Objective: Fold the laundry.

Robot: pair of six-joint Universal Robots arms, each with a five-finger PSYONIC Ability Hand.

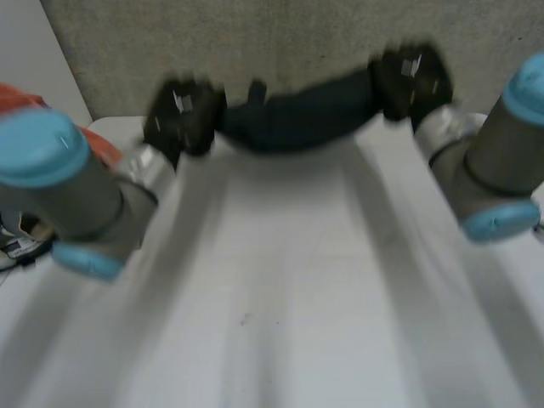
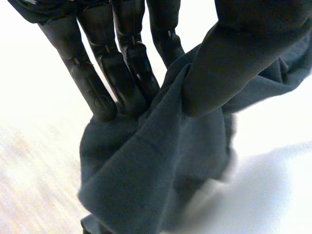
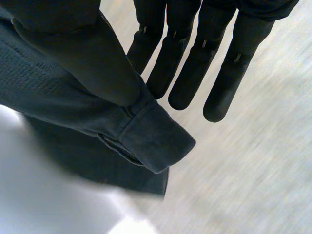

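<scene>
Presently on record: one dark garment (image 1: 297, 115), bunched into a rope-like span and held between the two hands over the far end of the white surface (image 1: 280, 297).

Head view. The left hand (image 1: 183, 115) holds one end of the span, the right hand (image 1: 412, 76) the other, somewhat higher. The middle sags a little. An orange item (image 1: 95, 140) lies beside the left arm, apart from the work.

Left wrist view. The left hand is clamped on the garment: the thumb (image 2: 234, 58) presses a thick gather of cloth against the fingers (image 2: 131, 78). The rest hangs below the palm.

Right wrist view. The right hand is closed on the cloth near a hemmed edge (image 3: 156, 139). The thumb (image 3: 92, 63) lies over the cloth, with straight fingers (image 3: 195, 73) behind it.

Risk, as judged. The right-side pinch looks shallow, so a pull that tightens the span could draw the hem out and drop that end. The bunching hides the corners, so laying the garment down as it is would likely give a crumpled, uneven fold.
</scene>
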